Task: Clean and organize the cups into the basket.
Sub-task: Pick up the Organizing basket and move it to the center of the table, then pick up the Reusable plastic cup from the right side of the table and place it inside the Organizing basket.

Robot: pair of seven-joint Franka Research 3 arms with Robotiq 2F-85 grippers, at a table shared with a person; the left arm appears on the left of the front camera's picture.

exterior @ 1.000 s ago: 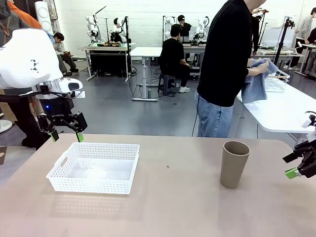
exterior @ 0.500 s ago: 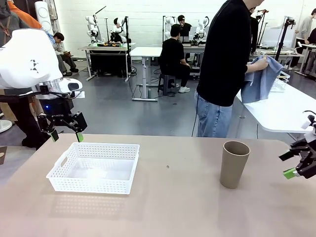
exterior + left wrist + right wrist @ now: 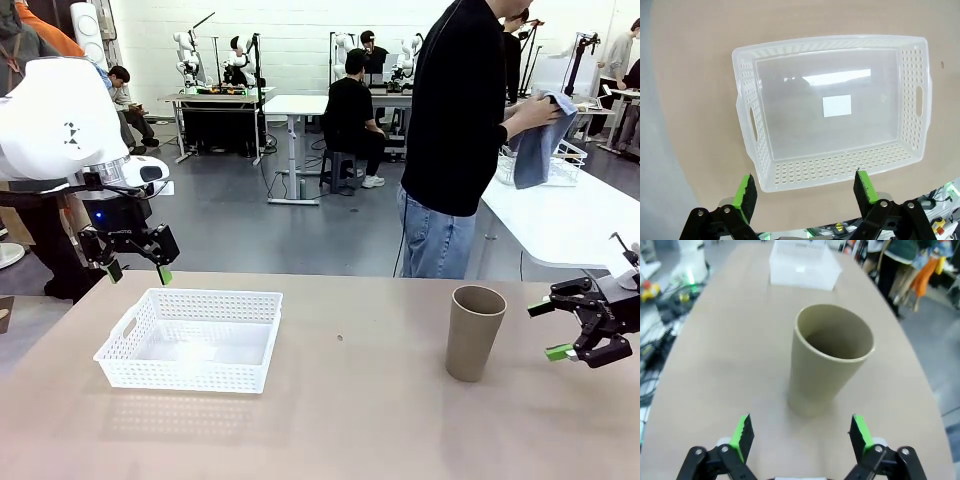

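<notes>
Hanging above the far left rim of the shallow white perforated plastic basket (image 3: 180, 375), the left gripper (image 3: 138, 272) points straight down, its jaws spread wide and holding nothing. The left wrist view looks past the green pads (image 3: 746, 192) into the basket (image 3: 840, 167), where the glossy bare floor shows. The right gripper (image 3: 550, 330) reaches in low over the tan bench (image 3: 350, 420) from the right, turned sideways toward the tall tan-brown tapered cup (image 3: 475, 333), jaws apart and gripping nothing, near the cup but not touching it. The cup (image 3: 832, 367) stands upright, mouth up, right of the bench's middle and well apart from the basket. Beyond the bench a person holds a blue cloth (image 3: 540, 145).
</notes>
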